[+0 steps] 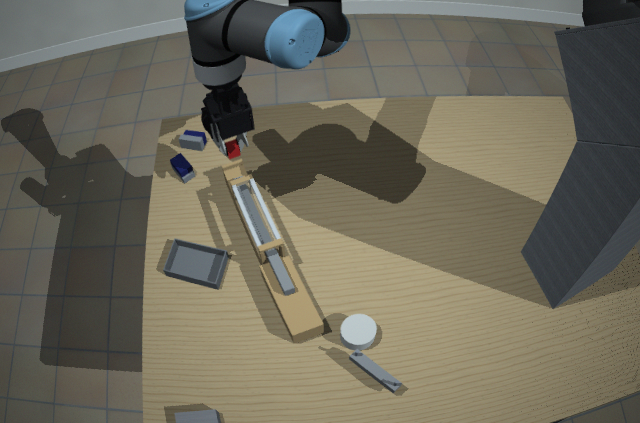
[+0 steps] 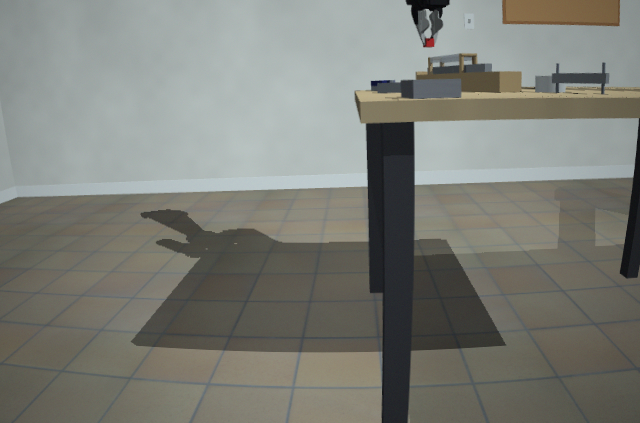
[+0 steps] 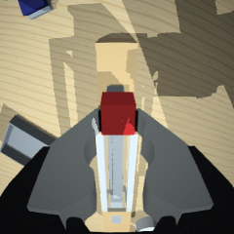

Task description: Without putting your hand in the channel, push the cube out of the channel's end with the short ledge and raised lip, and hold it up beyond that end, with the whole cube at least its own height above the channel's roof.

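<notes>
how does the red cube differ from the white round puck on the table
The red cube is a small red box with square faces; the white puck is a wider, flat white disc. The cube is held in the air by the gripper, shut on it, beyond the channel's far end; the puck rests on the table near the channel's other end.

Matt red cube point(image 3: 117, 113) sits pinched in the gripper point(image 3: 117, 128), its fingers a dull grey, plastic-looking. Directly below, the channel point(image 1: 256, 216) shows pale smooth wood with white glossy rails; the table point(image 1: 413, 304) underneath is grained wood.
</notes>
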Available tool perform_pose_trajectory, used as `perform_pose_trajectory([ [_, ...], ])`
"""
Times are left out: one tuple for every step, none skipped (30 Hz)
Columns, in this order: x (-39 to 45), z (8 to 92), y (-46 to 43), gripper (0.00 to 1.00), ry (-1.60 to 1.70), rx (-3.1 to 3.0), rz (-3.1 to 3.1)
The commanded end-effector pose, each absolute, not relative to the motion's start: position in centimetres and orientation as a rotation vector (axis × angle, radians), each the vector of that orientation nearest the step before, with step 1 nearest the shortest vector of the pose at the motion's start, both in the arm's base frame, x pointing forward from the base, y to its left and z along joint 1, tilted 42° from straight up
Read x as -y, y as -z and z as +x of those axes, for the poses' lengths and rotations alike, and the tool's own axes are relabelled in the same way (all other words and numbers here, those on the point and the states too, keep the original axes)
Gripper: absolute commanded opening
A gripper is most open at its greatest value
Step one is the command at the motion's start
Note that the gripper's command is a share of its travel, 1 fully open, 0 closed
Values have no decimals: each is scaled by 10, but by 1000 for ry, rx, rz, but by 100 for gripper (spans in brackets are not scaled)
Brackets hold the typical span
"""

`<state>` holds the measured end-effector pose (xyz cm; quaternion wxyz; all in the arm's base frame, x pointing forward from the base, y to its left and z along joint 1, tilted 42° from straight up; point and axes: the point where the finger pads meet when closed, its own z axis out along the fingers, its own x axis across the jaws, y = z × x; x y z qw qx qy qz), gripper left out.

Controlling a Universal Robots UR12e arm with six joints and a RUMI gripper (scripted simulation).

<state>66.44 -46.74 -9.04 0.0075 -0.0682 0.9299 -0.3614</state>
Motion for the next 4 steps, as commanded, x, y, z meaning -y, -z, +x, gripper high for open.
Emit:
perform_pose_trajectory([
  [467, 665, 90, 0, 1130, -2906, -214],
  [467, 665, 90, 0, 1130, -2906, -214],
  [467, 665, 90, 0, 1130, -2906, -214],
  [467, 665, 90, 0, 1130, -2906, -214],
])
